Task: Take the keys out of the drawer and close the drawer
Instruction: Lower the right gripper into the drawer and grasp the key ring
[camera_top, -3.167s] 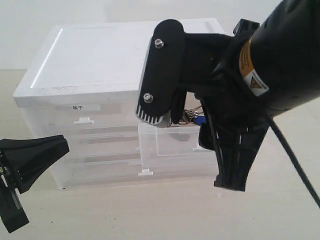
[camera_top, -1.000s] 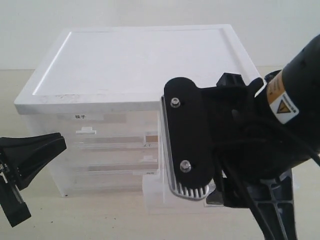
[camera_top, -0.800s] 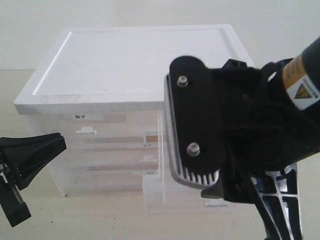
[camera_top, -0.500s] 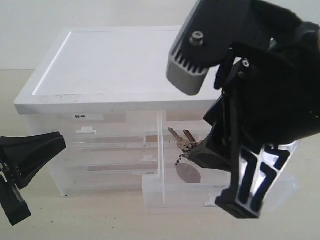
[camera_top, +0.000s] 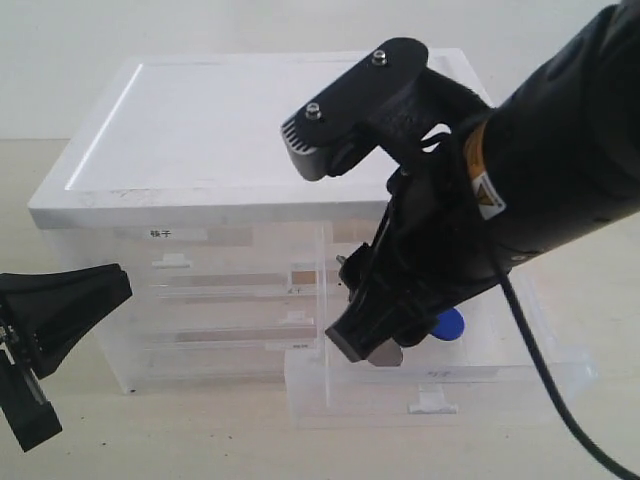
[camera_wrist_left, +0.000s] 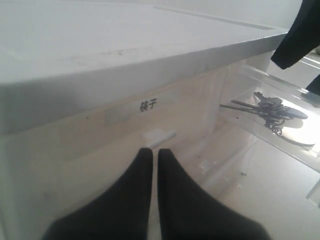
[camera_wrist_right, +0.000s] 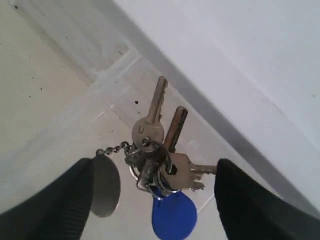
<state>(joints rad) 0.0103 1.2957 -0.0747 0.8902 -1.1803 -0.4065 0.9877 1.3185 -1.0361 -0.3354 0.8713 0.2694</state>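
Keys (camera_top: 447, 325) lay in the pulled-out drawer (camera_top: 500, 385), mostly hidden beneath the right hand (camera_top: 380, 335). The left hand (camera_top: 50, 330) hung apart from the cabinet (camera_top: 270, 130).

From the left wrist, that hand's fingers (camera_wrist_left: 140, 170) were pressed together on nothing, just before a tab handle (camera_wrist_left: 159, 136).

From the right wrist, the keys sprawled on the drawer floor between widely spread fingers (camera_wrist_right: 60, 200), untouched. They looked light, stiff, loose-jointed and slippery on plastic. Pinching across the ring (camera_wrist_right: 150, 160), where they gather, seemed the surest hold.
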